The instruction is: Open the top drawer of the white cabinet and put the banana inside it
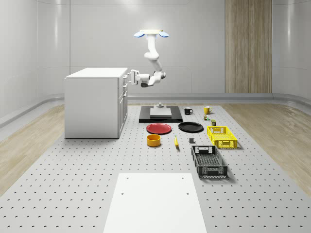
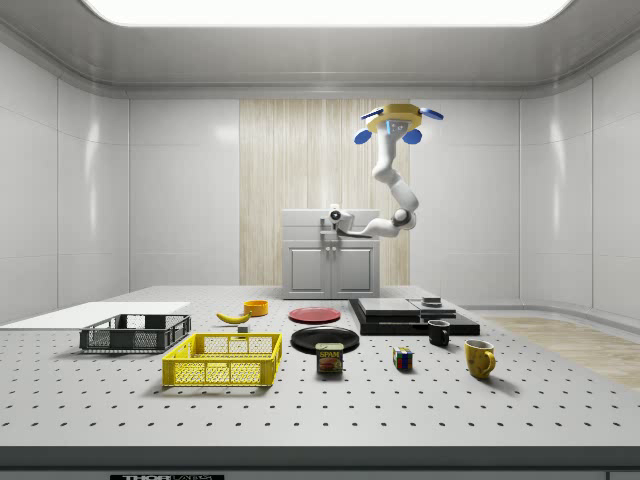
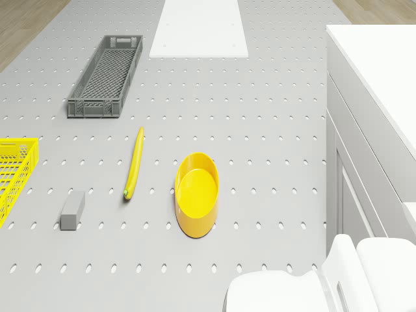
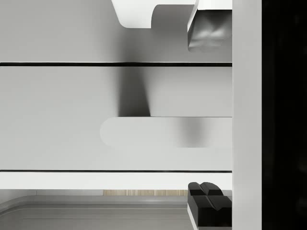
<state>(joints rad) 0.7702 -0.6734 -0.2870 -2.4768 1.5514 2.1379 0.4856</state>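
Two dark fingertip pads (image 4: 209, 31) of the claw (image 4: 209, 120) stand apart on either side of the rounded white handle (image 4: 163, 132) on the top drawer front (image 4: 72, 96), with the handle lying in the gap between them; whether the pads touch it I cannot tell. That drawer front looks flush with the white block-shaped cabinet (image 1: 92, 104). In the whole-scene view the blue-rotored drone (image 1: 151, 33) hovers in the air above the black base slab (image 1: 160, 115), just to the right of the cabinet, with its white jointed arm (image 1: 153, 56) bending down and reaching leftward so the claw (image 1: 129, 76) meets the cabinet's upper front edge. The slim yellow banana (image 3: 134, 162) lies flat on the grey perforated worktop (image 3: 260, 130), near the round yellow bowl (image 3: 196, 194) and apart from it, with a small grey block (image 3: 73, 210) near its other side.
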